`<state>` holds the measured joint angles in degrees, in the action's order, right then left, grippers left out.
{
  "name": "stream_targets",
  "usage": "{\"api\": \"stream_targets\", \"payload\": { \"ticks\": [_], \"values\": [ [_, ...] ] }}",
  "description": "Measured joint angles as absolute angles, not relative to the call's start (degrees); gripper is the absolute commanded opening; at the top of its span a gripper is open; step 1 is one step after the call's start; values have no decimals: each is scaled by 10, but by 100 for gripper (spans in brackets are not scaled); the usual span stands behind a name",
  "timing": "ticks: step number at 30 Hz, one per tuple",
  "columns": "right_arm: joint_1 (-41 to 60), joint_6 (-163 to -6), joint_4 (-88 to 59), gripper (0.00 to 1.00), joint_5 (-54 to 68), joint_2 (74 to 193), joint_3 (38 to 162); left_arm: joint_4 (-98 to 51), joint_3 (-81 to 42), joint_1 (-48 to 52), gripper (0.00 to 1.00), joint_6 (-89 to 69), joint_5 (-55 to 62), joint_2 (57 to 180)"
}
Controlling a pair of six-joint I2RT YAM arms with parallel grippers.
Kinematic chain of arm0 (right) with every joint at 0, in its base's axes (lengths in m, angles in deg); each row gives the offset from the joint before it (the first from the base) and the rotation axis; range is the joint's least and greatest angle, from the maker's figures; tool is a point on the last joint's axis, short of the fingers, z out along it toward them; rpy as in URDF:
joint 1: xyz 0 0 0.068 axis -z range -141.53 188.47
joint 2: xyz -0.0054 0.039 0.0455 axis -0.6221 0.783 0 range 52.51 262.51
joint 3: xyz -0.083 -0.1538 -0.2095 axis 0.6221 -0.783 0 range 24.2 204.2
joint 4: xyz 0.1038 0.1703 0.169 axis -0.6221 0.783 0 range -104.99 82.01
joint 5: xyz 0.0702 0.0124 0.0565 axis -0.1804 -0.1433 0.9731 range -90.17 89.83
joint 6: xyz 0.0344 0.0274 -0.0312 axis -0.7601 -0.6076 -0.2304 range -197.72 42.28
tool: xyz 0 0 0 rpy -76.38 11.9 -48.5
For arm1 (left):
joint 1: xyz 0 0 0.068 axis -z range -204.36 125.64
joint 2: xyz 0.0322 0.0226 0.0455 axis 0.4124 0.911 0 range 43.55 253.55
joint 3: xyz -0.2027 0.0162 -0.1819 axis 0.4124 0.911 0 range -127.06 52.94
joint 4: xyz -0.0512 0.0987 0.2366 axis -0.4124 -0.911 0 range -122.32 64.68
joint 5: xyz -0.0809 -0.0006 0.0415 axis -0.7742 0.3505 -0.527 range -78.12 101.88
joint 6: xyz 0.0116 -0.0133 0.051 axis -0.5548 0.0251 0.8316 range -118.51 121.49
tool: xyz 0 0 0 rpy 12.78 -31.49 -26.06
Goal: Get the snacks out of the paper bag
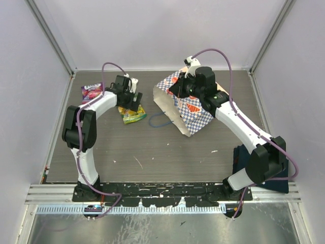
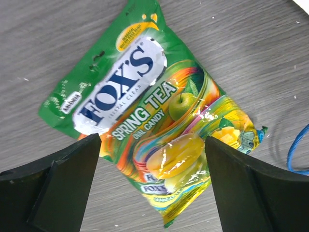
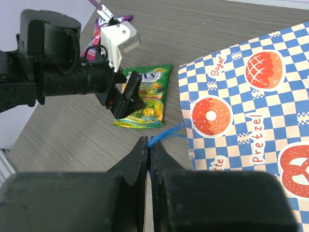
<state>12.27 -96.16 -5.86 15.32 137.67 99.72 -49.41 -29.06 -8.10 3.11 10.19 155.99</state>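
Left wrist view: left fingers (image 2: 67,179) spread apart over a green candy packet (image 2: 140,106) on the worktop (image 2: 43,43). Right fingers (image 3: 137,162) are pressed together at the blue cord (image 3: 166,134) of the paper bag (image 3: 251,106); grasp unclear.

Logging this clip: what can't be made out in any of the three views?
- Inside of the paper bag: no view looks all the way in. The right wrist view shows only its outer walls; the top view also shows some of the pale inside at its mouth, with the right arm across the bag. Contents unknown.
- Right end effector: its fingers are together, but they hide whether they pinch the blue cord.
- Purple packet: print too small in the top view; the left arm covers most of it in the right wrist view.
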Motion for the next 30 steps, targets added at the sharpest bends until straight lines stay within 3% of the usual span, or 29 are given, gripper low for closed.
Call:
{"api": "stream_targets", "payload": {
  "ticks": [5, 10, 13, 20, 30],
  "values": [
    [123, -958, -58, 1, 151, 1378, 997, -515, -296, -81, 99, 69, 111, 1526],
    [123, -959, -58, 1, 153, 1388, 997, -517, -269, -73, 91, 18, 107, 1459],
    [123, -959, -58, 1, 155, 1393, 997, -512, -261, -68, 97, -40, 103, 1457],
    [123, -959, -59, 1, 158, 1393, 997, -510, -274, -65, 98, -131, 84, 1564],
    [123, -952, -52, 1, 154, 1393, 997, -580, -452, -78, 99, -89, 108, 1674]
  ]
}}
